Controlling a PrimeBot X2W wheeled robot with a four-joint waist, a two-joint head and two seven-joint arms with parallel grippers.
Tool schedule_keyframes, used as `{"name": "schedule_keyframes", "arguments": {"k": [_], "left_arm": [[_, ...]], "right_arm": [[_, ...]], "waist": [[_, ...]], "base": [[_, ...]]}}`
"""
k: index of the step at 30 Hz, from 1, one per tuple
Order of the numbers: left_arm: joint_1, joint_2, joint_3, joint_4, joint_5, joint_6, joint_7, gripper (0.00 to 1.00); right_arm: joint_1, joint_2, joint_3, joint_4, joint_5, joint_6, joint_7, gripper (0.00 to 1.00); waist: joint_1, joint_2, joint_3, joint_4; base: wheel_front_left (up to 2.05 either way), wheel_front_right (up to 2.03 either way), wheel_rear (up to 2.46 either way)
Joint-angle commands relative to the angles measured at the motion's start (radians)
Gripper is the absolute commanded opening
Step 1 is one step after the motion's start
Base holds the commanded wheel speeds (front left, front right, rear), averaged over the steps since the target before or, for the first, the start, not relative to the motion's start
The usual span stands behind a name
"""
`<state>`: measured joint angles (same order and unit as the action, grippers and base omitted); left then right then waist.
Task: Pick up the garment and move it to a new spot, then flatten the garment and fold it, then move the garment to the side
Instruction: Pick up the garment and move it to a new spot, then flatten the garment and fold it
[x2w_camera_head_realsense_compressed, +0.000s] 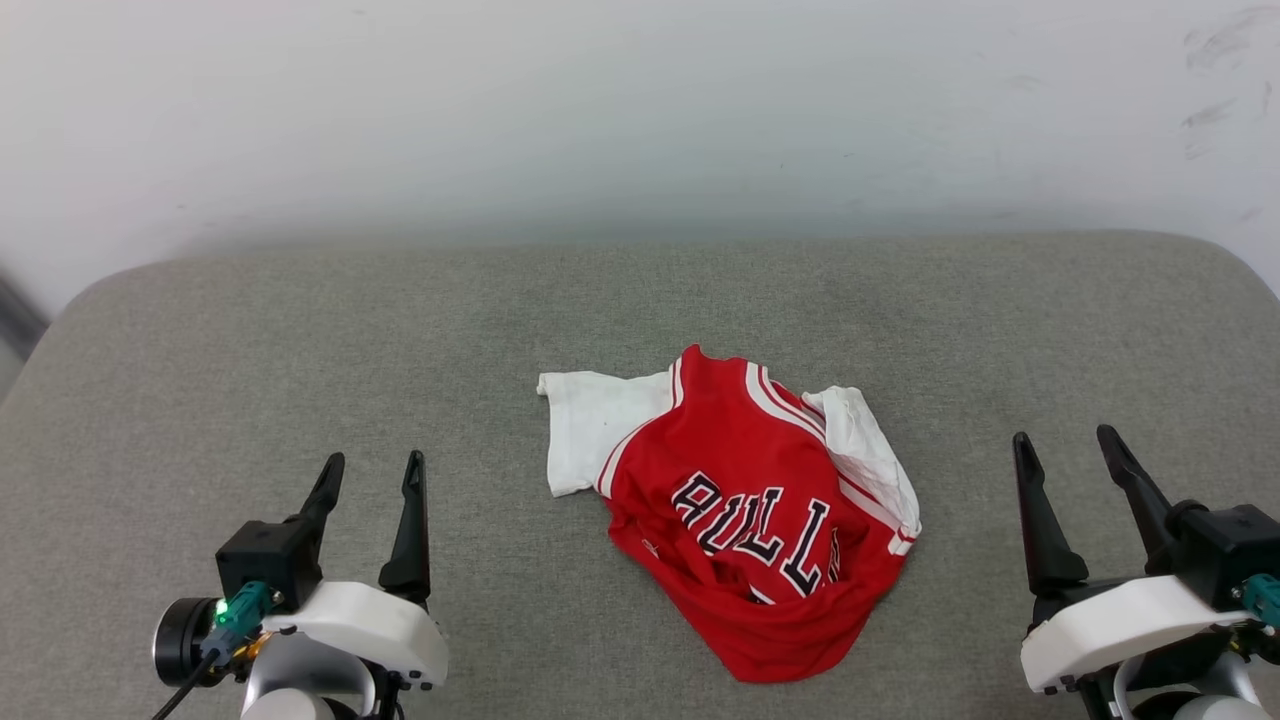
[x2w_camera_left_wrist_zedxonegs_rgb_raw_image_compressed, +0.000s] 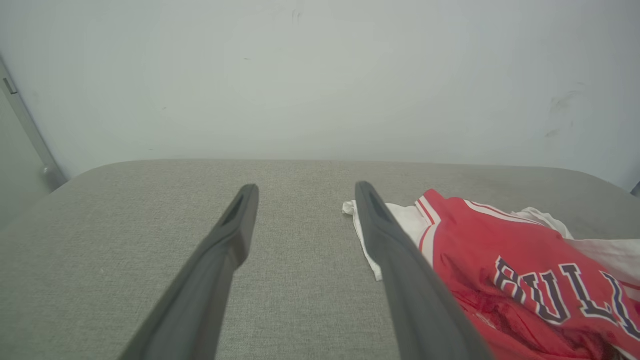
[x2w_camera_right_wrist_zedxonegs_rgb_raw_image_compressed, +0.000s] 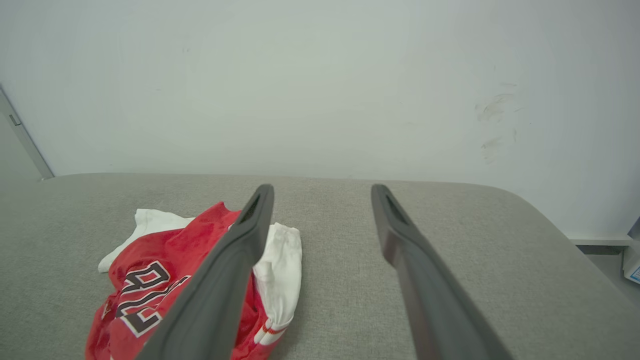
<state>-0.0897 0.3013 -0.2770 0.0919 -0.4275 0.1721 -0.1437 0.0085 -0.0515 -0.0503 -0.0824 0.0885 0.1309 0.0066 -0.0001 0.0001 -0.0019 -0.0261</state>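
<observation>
The garment is a red shirt with white short sleeves and black lettering, lying crumpled in a heap at the middle of the grey padded table. My left gripper hovers open at the lower left, well apart from the cloth. At the lower right my right gripper stands open too, with bare table between it and the shirt. In the left wrist view the garment lies to the right of the open left gripper. The right wrist view has the garment left of the open right gripper.
A pale wall rises behind the table's far edge. The table's rounded corners show at the far left and far right. Floor and a small object lie beyond the right corner.
</observation>
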Motion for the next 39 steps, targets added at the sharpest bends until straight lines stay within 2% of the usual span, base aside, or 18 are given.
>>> {"name": "schedule_keyframes", "arguments": {"k": [1,8,11,13,17,21,25,30,31,32,35,39], "left_arm": [[0.007,0.001,0.001,-0.009,-0.004,0.007,0.003,1.00],[0.006,0.003,0.005,-0.029,-0.007,0.016,0.005,1.00],[-0.009,0.006,0.002,-0.040,0.001,0.022,0.005,1.00],[-0.022,0.005,-0.003,-0.048,0.004,0.021,0.005,1.00],[-0.048,-0.006,-0.019,-0.055,0.012,0.019,-0.001,1.00],[-0.079,-0.017,-0.029,-0.047,0.020,0.019,-0.014,1.00],[-0.101,-0.025,-0.033,-0.034,0.023,0.017,-0.030,1.00],[-0.113,-0.034,-0.037,-0.019,0.019,0.016,-0.043,1.00],[-0.116,-0.036,-0.037,-0.016,0.018,0.015,-0.045,1.00],[-0.118,-0.036,-0.037,-0.012,0.017,0.015,-0.047,1.00],[-0.118,-0.039,-0.038,-0.004,0.015,0.017,-0.054,1.00],[-0.109,-0.042,-0.039,0.002,0.010,0.021,-0.057,1.00]], "right_arm": [[0.007,0.002,0.003,-0.004,0.006,0.000,0.002,1.00],[-0.017,0.002,0.010,0.017,0.033,0.000,0.025,1.00],[-0.048,0.002,0.015,0.070,0.058,0.000,0.122,1.00],[-0.086,-0.006,0.016,0.120,0.075,0.000,0.226,1.00],[-0.178,-0.058,0.053,0.207,0.130,0.000,0.421,1.00],[-0.266,-0.123,0.137,0.266,0.192,0.000,0.566,1.00],[-0.336,-0.175,0.224,0.308,0.229,0.000,0.650,1.00],[-0.393,-0.207,0.262,0.362,0.246,0.000,0.676,1.00],[-0.402,-0.210,0.261,0.378,0.248,0.000,0.676,0.44],[-0.408,-0.215,0.255,0.389,0.247,0.000,0.670,0.00],[-0.415,-0.213,0.207,0.409,0.248,0.000,0.636,0.00],[-0.376,-0.189,0.089,0.431,0.259,0.000,0.582,0.00]], "waist": [[0.0001,-0.0001,0.000,-0.001],[0.0001,-0.0001,0.010,-0.010],[0.0001,-0.0001,0.024,-0.008],[0.0001,-0.0001,0.038,-0.002],[0.0001,-0.0001,0.075,0.031],[0.0001,-0.0001,0.112,0.067],[0.0001,-0.0001,0.142,0.095],[0.0001,-0.0001,0.158,0.107],[0.0001,-0.0001,0.159,0.108],[0.0001,-0.0001,0.160,0.109],[0.0001,-0.0001,0.160,0.106],[0.0001,-0.0001,0.153,0.092]], "base": [[0.00,0.00,0.00],[0.00,0.00,0.00],[0.00,0.00,0.00],[0.00,0.00,0.00],[0.00,0.00,0.00],[0.00,0.00,0.00],[0.00,0.00,0.00],[0.00,0.00,0.00],[0.00,0.00,0.00],[0.00,0.00,0.00],[0.00,0.00,0.00],[0.00,0.00,0.00]]}}
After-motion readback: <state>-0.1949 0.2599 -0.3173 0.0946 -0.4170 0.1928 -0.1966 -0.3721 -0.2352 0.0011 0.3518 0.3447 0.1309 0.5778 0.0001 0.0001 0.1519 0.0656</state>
